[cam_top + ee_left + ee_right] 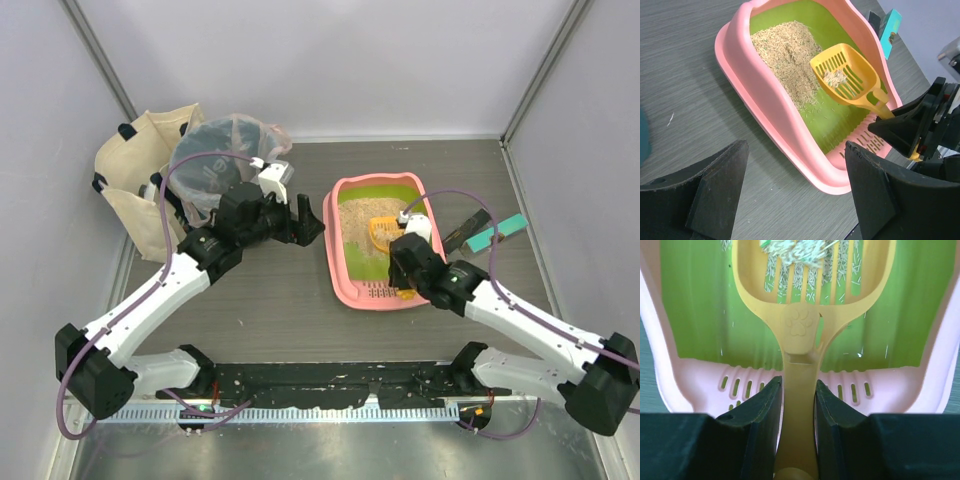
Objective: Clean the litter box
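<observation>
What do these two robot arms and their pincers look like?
The left arm and right arm are both slim white tubes linked by chunky black joints, with black bases. A purple cable loops along each one. The left pincer and right pincer each have two matte black, wedge-shaped fingers. No markings are readable.

**Some lettering in sight, and a paw mark**

We scan all three views and find pale script on the bin but no numbers. We do catch a paw print embossed on the orange scoop [799, 325], where handle meets bowl; the teal block [890, 22] carries a mark too small to read
</observation>
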